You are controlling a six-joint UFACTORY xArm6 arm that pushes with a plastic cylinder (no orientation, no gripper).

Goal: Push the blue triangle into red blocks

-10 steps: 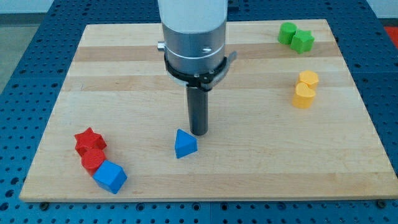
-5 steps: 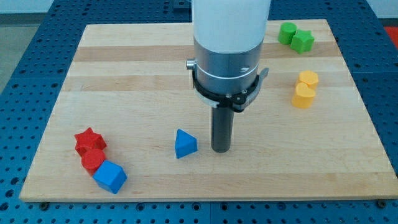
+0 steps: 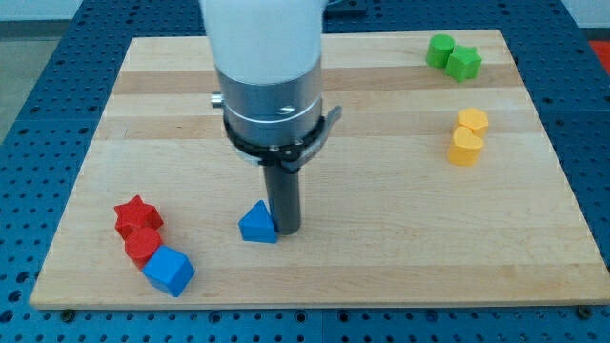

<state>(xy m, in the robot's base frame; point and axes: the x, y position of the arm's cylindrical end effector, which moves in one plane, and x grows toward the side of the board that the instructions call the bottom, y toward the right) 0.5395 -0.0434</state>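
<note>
The blue triangle (image 3: 256, 223) lies on the wooden board (image 3: 400, 210) near the view's bottom, left of centre. My tip (image 3: 286, 230) touches its right side. A red star (image 3: 136, 214) and a second red block (image 3: 142, 244) sit at the view's lower left, well left of the triangle. A blue cube-like block (image 3: 170, 271) touches the second red block from below right.
Two green blocks (image 3: 453, 55) sit at the view's top right. Two yellow blocks (image 3: 468, 135) sit below them near the right edge. The arm's wide grey body (image 3: 272, 86) hangs over the board's middle.
My tip went from the triangle's top right round to its right, then slid left against it. The blue triangle has shifted left, toward the red blocks.
</note>
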